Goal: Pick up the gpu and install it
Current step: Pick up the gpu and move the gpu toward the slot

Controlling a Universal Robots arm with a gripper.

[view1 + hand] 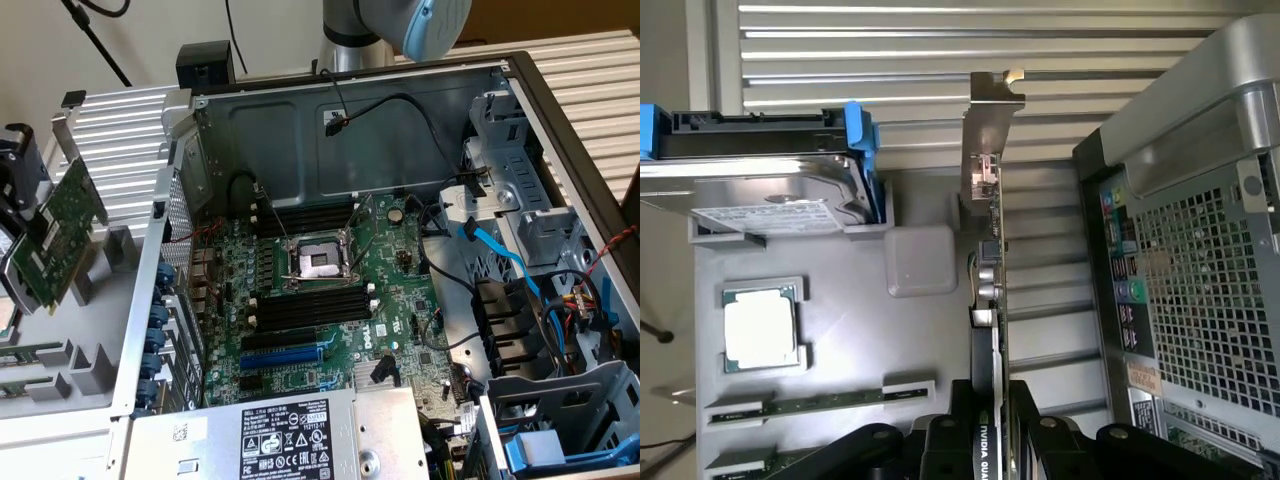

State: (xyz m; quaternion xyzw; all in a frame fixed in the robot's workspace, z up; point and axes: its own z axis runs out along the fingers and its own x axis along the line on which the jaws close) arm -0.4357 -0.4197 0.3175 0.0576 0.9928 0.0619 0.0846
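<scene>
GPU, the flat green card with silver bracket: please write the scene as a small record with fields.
gpu: flat green card, silver bracket, gripped edge-on
gripper: shut on the gpu
place: over grey plastic tray, at the exterior view's left of open metal computer case
green motherboard: in case, gpu not installed
on tray: silver hard drive, square processor

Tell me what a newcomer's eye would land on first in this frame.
The open computer case dominates the exterior view, its large green motherboard laid bare in the middle. At that view's left edge, outside the case, the tool grips the gpu, held above a grey parts tray where a hard drive and a processor sit.
</scene>
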